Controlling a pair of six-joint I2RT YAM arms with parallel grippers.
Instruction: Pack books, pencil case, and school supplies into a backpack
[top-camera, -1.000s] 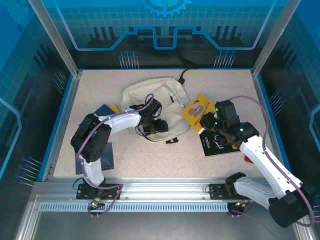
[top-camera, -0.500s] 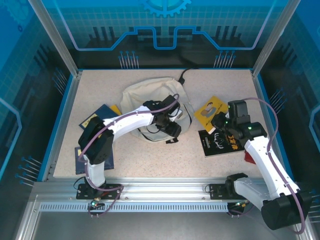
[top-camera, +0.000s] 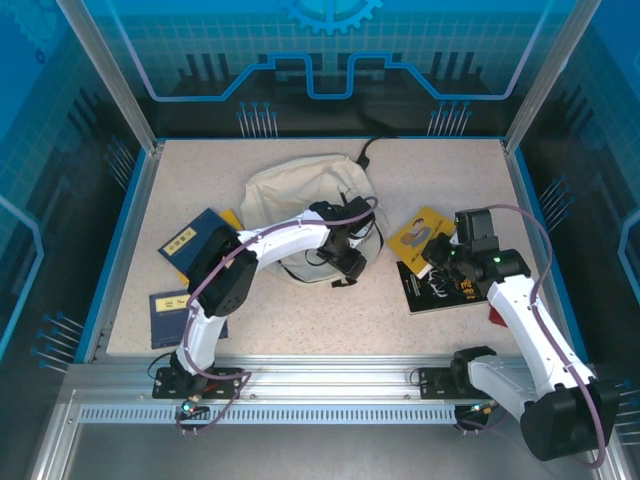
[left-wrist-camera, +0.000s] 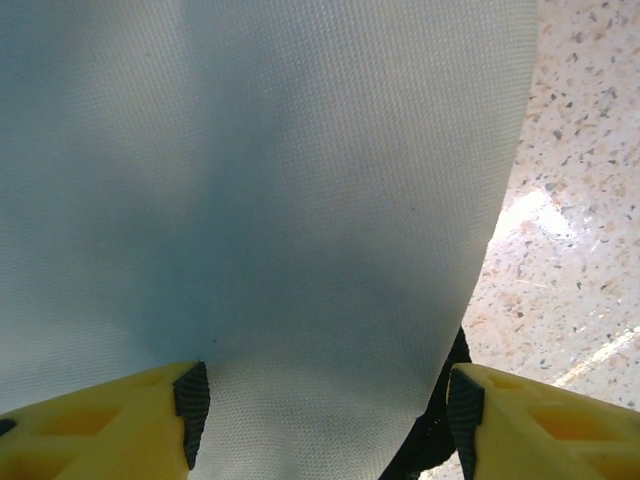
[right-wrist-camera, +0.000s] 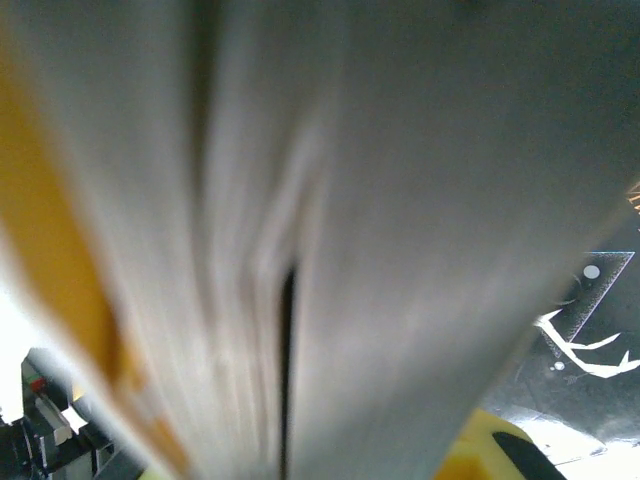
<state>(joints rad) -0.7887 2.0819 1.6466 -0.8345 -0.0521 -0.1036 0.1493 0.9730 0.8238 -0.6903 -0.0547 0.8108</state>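
Note:
The cream backpack (top-camera: 290, 190) lies at the table's middle back. My left gripper (top-camera: 350, 262) is at its near right corner, open, with the cream fabric (left-wrist-camera: 250, 200) and a black strap end (left-wrist-camera: 438, 435) between its spread fingers (left-wrist-camera: 190, 400). My right gripper (top-camera: 436, 255) is shut on a yellow book (top-camera: 420, 228), held tilted above the black book (top-camera: 440, 285). In the right wrist view the book's page edges (right-wrist-camera: 300, 200) are blurred and close, with the black cover's white lettering (right-wrist-camera: 585, 335) beyond. Another yellow book (top-camera: 230, 216) peeks out from under a blue one.
Two dark blue books (top-camera: 188, 242) (top-camera: 170, 305) lie at the left. A small red thing (top-camera: 497, 315) sits by the right arm. A black cord (top-camera: 366, 150) runs off the backpack's far side. Blue rails edge the table.
My left gripper has slid right along the backpack's near edge to its right corner. My right gripper has carried the yellow book to the right, away from the backpack.

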